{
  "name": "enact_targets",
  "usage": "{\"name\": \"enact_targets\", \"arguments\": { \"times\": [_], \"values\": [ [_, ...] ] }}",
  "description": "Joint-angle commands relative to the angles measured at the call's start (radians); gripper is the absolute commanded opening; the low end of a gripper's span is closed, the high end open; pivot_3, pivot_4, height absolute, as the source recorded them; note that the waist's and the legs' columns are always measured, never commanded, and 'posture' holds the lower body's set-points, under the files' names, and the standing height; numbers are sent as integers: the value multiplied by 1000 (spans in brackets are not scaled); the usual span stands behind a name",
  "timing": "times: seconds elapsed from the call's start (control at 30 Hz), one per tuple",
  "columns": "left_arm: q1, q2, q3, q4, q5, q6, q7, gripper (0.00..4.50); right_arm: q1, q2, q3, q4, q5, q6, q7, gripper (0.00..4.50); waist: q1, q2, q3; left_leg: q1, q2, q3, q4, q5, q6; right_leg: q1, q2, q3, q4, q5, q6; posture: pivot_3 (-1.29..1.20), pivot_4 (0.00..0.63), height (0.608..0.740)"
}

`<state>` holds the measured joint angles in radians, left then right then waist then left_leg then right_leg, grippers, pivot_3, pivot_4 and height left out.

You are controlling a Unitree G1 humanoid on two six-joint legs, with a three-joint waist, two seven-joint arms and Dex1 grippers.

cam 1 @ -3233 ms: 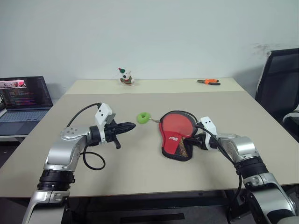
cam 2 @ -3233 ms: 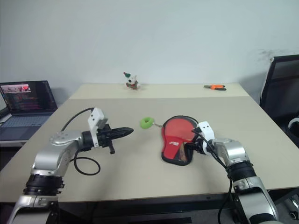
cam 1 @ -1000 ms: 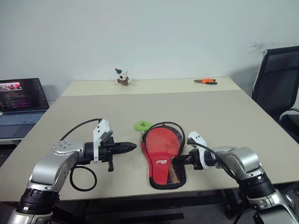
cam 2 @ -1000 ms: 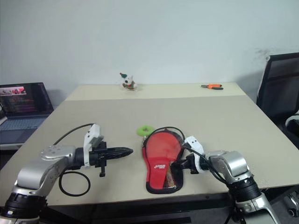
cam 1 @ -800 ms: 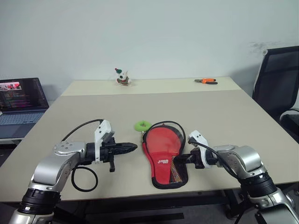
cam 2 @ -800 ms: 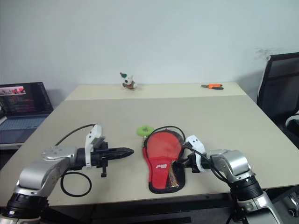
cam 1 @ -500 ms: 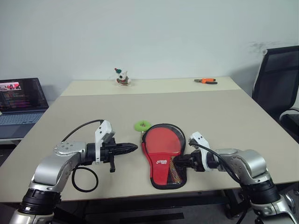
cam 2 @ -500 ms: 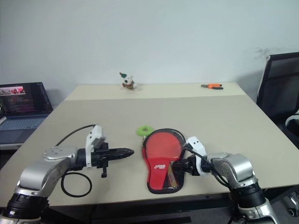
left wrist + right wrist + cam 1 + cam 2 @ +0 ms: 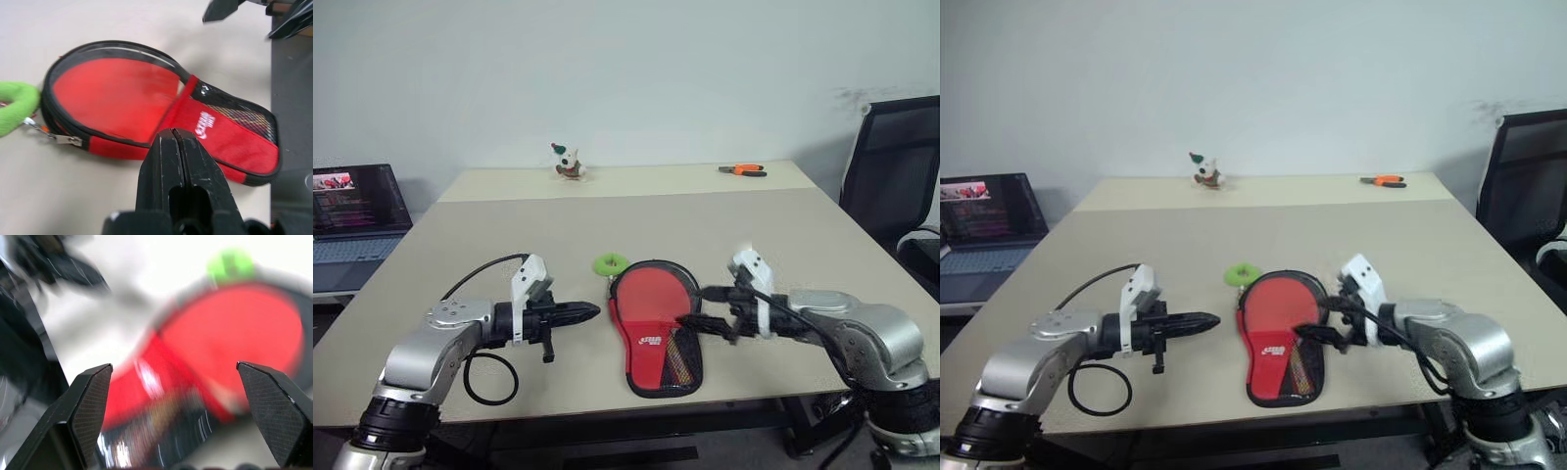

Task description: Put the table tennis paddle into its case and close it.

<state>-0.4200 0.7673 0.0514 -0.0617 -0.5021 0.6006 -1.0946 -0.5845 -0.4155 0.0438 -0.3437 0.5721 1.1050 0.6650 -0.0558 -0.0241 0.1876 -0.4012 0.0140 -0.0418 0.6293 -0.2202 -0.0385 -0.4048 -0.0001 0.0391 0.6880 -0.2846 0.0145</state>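
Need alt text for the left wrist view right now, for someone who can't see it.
The open case, red inside with black mesh, lies on the table just beyond the shut left gripper. A green ring hangs off the case's round end.

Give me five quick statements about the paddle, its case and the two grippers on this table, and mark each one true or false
1. The table tennis paddle lies inside the open case. True.
2. The right gripper is clamped on the paddle's handle. False: its fingers are spread wide and hold nothing.
3. The left gripper is shut and empty. True.
4. The green ring lies at the handle end of the case. False: it lies at the round end, farther from the robot.
5. The case is zipped closed. False: the red face still shows.
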Motion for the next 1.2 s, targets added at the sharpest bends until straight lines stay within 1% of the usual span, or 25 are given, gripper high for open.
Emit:
{"name": "enact_targets", "arguments": {
  "times": [0.03, 0.13, 0.23, 0.37, 0.4, 0.47, 0.53, 0.6, 0.7, 0.8, 0.9, 1.0, 1.13, 1.2],
  "values": [
    [-49, -2, -3, 42, 34, 12, 50, 0, -12, 38, 47, 101, -77, -100, -60, 4472, 1, 0, 0, 0, 0, 0, 0, 0, 0, 0, 0, 0, 0, 0, 0, 0, 150, 740],
    [-70, -16, -19, 86, 81, -9, 94, 0, -12, 80, 86, 173, -132, -155, -99, 4472, 3, 0, 0, -1, 0, 1, 0, 0, 0, 0, -2, 1, -1, 0, 1, 0, 150, 740],
    [-114, -54, -25, 160, 140, -48, 174, 629, -1, 106, 127, 234, -188, -204, -128, 4500, 7, 0, 0, -2, 0, 1, 0, 0, 0, 0, -3, 0, -2, 2, -2, 0, 150, 740],
    [-224, -137, -27, 323, 222, -117, 298, 2064, 4, 135, 144, 263, -221, -225, -151, 4500, 14, 0, 0, -3, 0, 0, 0, 0, 0, -1, -2, -2, -2, 4, -4, 0, 150, 740],
    [-256, -156, -37, 371, 242, -138, 313, 2335, 6, 138, 149, 263, -225, -226, -151, 4500, 17, 0, 0, -3, 0, 0, 0, 0, 0, -1, -2, -1, -2, 4, -4, 0, 150, 740],
    [-318, -189, -58, 465, 278, -178, 329, 3063, 10, 142, 159, 263, -235, -229, -150, 4500, 21, 0, 0, -3, -1, 1, 0, 0, 0, -1, -2, -1, -3, 4, -4, 0, 150, 740],
    [-399, -227, -77, 598, 320, -229, 346, 3861, 10, 150, 160, 266, -245, -230, -151, 4500, 22, 0, 0, -3, -2, 1, 0, 0, 0, -1, -2, -1, -3, 4, -3, 0, 150, 740],
    [-478, -262, -86, 735, 349, -271, 358, 4480, 8, 157, 161, 269, -253, -231, -156, 4500, 23, 0, 0, -4, -2, 0, 1, 0, 0, -1, -2, -2, -4, 4, -3, 0, 150, 740],
    [-597, -309, -100, 955, 398, -337, 382, 4480, 8, 164, 165, 270, -263, -230, -164, 4500, 22, 0, 0, -5, -4, 1, 1, 0, 0, -1, -2, -2, -5, 4, -3, 0, 150, 740],
    [-697, -352, -105, 1147, 432, -387, 372, 4480, 17, 175, 166, 260, -269, -222, -176, 4500, 22, 0, 0, -5, -4, 1, 0, 0, 1, -1, -1, -3, -6, 4, -3, 0, 150, 740],
    [-766, -396, -109, 1298, 475, -412, 395, 4480, 34, 194, 165, 239, -274, -208, -203, 4500, 22, -1, 0, -6, -5, 1, 1, -1, 2, -1, -1, -5, -6, 4, -3, 0, 150, 740],
    [-784, -423, -119, 1366, 524, -431, 437, 4480, 50, 214, 161, 218, -280, -195, -234, 4500, 21, -1, 0, -6, -4, 1, 1, -1, 2, -2, -1, -5, -6, 4, -3, 0, 150, 740],
    [-787, -451, -129, 1398, 575, -447, 477, 4480, 83, 222, 158, 173, -284, -179, -273, 4500, 23, -1, -1, -6, -4, 0, 1, -1, 2, -2, -2, -4, -5, 4, -3, 0, 150, 740],
    [-788, -462, -127, 1403, 591, -451, 498, 4123, 97, 220, 154, 157, -286, -173, -287, 4500, 24, -2, -1, -6, -4, -1, 1, -1, 2, -1, -2, -4, -5, 4, -3, 0, 150, 740]
  ]
}}
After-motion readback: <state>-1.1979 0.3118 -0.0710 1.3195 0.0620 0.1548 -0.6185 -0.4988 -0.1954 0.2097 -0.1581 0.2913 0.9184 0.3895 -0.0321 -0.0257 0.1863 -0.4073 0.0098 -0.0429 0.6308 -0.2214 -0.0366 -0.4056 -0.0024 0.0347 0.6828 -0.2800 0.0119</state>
